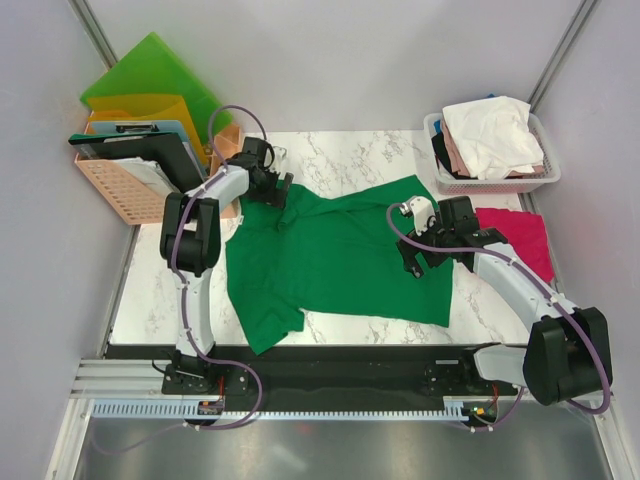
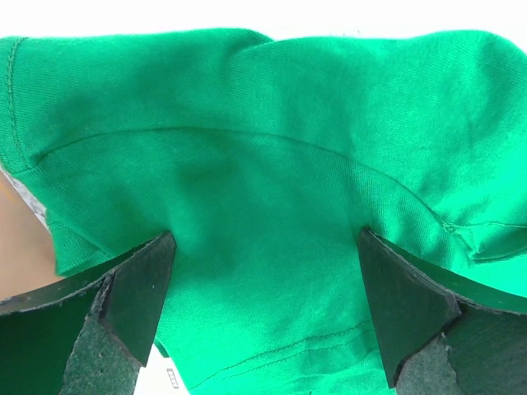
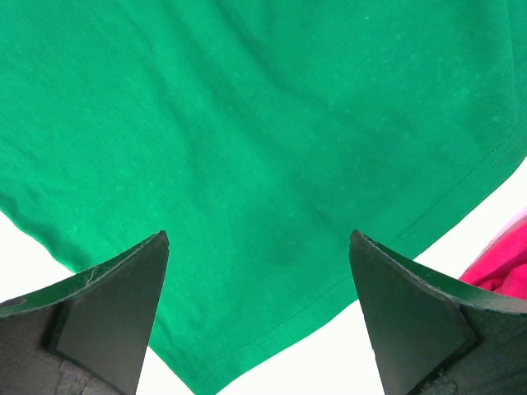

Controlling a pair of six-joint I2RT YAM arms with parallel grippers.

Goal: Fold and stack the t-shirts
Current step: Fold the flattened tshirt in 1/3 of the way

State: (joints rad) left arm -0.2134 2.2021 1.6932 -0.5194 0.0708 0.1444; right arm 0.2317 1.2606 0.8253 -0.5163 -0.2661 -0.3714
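A deep green t-shirt [image 1: 335,255] lies spread and rumpled on the marble table. My left gripper [image 1: 278,192] is open over its far left corner; in the left wrist view [image 2: 263,280] green cloth with a stitched hem [image 2: 272,354] lies between the spread jaws. My right gripper [image 1: 418,258] is open over the shirt's right side; in the right wrist view [image 3: 259,280] the hemmed edge [image 3: 329,300] lies between the jaws. A magenta-red t-shirt [image 1: 518,238] lies at the right, and a sliver of it shows in the right wrist view [image 3: 504,271].
A white basket [image 1: 445,182] at the back right holds white and pale pink t-shirts [image 1: 492,135]. A peach crate [image 1: 115,185] with green and yellow folders and a clipboard stands at the back left. Grey walls close in both sides.
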